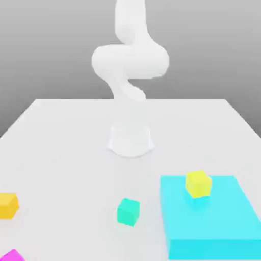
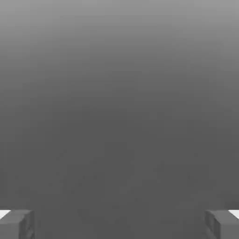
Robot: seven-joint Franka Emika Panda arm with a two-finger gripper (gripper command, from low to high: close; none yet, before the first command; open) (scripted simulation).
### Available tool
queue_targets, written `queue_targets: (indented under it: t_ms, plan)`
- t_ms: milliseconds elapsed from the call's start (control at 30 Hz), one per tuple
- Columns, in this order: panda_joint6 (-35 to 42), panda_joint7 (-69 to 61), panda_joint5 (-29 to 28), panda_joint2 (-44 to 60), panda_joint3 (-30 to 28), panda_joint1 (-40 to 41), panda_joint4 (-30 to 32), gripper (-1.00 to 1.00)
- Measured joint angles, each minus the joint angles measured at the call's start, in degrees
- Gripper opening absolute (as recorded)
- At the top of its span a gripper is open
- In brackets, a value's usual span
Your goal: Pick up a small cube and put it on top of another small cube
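The gripper [image 2: 119,224] hangs wide and empty — nothing grasped yet — while the amber cube [image 1: 7,205] and teal cube [image 1: 128,211] sit well apart on the table [image 1: 61,142].

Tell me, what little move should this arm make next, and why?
Probably swing toward the amber cube at the exterior view's left edge and start lowering over it. The gripper is wide open with nothing between its fingers, and that cube sits on the table, apart from the teal cube it should end up on. Nothing is stacked on the teal cube yet.
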State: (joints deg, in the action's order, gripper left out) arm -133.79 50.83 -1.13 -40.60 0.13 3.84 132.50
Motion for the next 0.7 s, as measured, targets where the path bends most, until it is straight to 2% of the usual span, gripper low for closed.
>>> queue_targets:
  t_ms: [433,700]
  plan:
    - [-10.4,25.3,-4.7,27.4,-3.5,17.0,3.7,0.00]
    - [-17.0,36.2,-1.3,44.0,-8.2,26.0,6.1,0.00]
